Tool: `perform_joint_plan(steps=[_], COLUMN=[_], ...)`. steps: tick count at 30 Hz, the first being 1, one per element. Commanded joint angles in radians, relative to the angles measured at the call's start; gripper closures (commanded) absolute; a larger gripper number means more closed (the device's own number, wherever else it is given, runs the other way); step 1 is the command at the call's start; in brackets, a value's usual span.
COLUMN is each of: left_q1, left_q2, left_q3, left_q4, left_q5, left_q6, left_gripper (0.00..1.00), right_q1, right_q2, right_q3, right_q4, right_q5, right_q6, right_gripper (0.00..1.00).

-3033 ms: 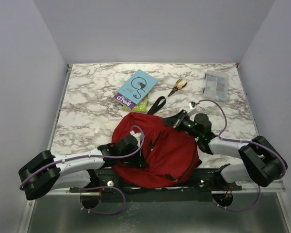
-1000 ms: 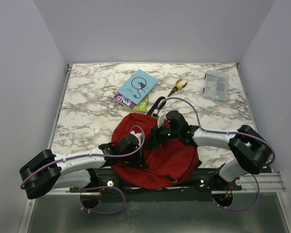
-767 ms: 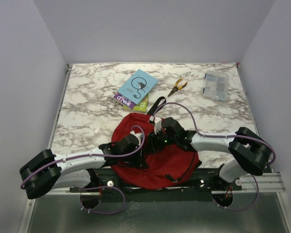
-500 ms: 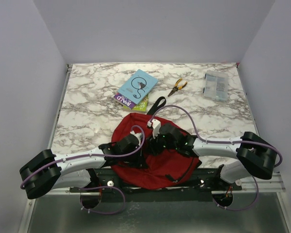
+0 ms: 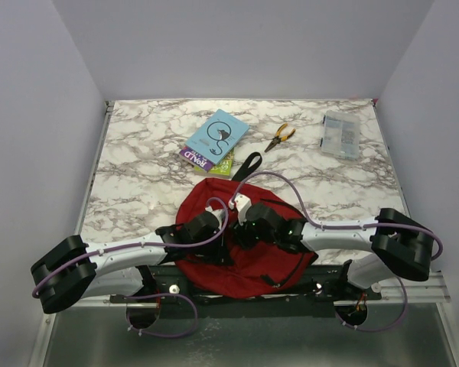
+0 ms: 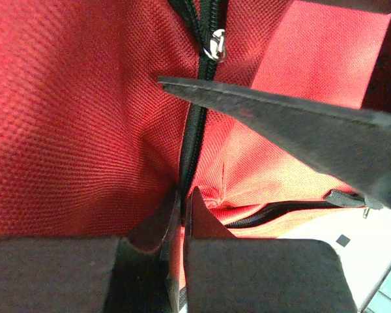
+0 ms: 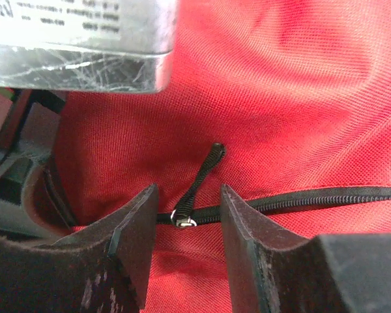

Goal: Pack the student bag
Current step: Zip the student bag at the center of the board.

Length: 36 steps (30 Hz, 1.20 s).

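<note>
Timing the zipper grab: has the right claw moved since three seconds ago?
Yes. The right claw came lower and drew back over the student bag's middle, away from the pliers.

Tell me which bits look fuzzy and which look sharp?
Left wrist view: the red weave of the student bag is sharp, but the dark wedge crossing it and the left hand are soft, too close. Right wrist view: the zipper pull is crisp, the silvery block above blurred and shiny. Top view: even light, no glare on the marble table.
</note>
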<state>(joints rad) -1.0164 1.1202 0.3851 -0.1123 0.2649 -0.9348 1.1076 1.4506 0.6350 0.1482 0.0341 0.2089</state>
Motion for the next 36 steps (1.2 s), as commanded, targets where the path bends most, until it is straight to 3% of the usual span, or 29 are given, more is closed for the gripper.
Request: perform_joint_plan(steps=[1, 5, 10, 16, 21, 32, 36], left_q1=[-0.012, -0.013, -0.013, -0.013, -0.013, -0.014, -0.016], left_q2=[-0.012, -0.019, -0.005, -0.003, 0.014, 0.006, 0.002], left_q3=[-0.005, -0.008, -0.007, -0.022, -0.018, -0.031, -0.024], left_q4=[-0.033, -0.033, -0.037, -0.038, -0.044, -0.033, -0.032], left_q5=[0.037, 0.029, 0.033, 0.024, 0.025, 0.024, 0.020], left_q6=[-0.006, -0.004, -0.006, -0.014, -0.007, -0.015, -0.016], left_gripper=[1.00, 1.00, 1.00, 1.00, 1.00, 1.00, 1.00], right_q1=[0.067, 0.081, 0.081, 0.079, 0.009, -0.342, -0.383], right_q2=[0.048, 0.094, 0.070, -0.039, -0.079, 0.000, 0.049], right_q3=[0.021, 0.041, 0.062, 0.050, 0.058, 0.125, 0.167], right_q4=[-0.055, -0.092, -0.110, -0.092, -0.080, -0.069, -0.108], right_q5=[0.108, 0.242, 0.382, 0.493, 0.480, 0.219, 0.183], right_q6=[-0.023, -0.013, 0.057, 0.139, 0.186, 0.217, 0.208], right_gripper=[0.53, 0.64, 0.99, 0.99, 0.99, 0.99, 0.99])
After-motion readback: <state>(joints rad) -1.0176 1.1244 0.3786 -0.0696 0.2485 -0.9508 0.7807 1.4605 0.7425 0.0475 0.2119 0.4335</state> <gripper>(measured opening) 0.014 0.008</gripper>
